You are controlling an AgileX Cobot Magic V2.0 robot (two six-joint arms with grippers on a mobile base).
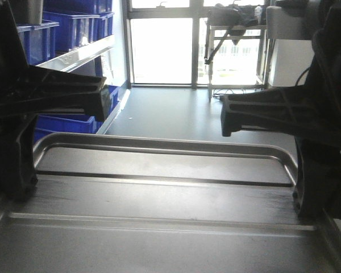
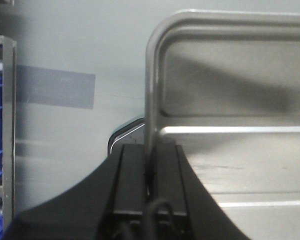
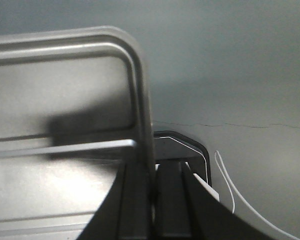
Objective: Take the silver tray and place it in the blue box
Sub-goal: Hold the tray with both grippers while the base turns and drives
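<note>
The silver tray (image 1: 159,193) fills the lower front view and hangs level above the grey floor. My left gripper (image 1: 21,190) is shut on its left rim and my right gripper (image 1: 310,207) is shut on its right rim. In the left wrist view the black fingers of the left gripper (image 2: 150,150) pinch the thin rim of the tray (image 2: 230,150). The right wrist view shows the right gripper (image 3: 152,167) pinching the tray's (image 3: 65,185) rim the same way. Blue crates (image 1: 68,122) sit at the left; I cannot tell which is the blue box.
A metal rack (image 1: 74,57) with more blue crates (image 1: 74,23) lines the left side. Glass doors (image 1: 162,51) stand straight ahead, and a table with equipment (image 1: 233,34) is at the back right. A white cable (image 3: 225,180) lies on the floor.
</note>
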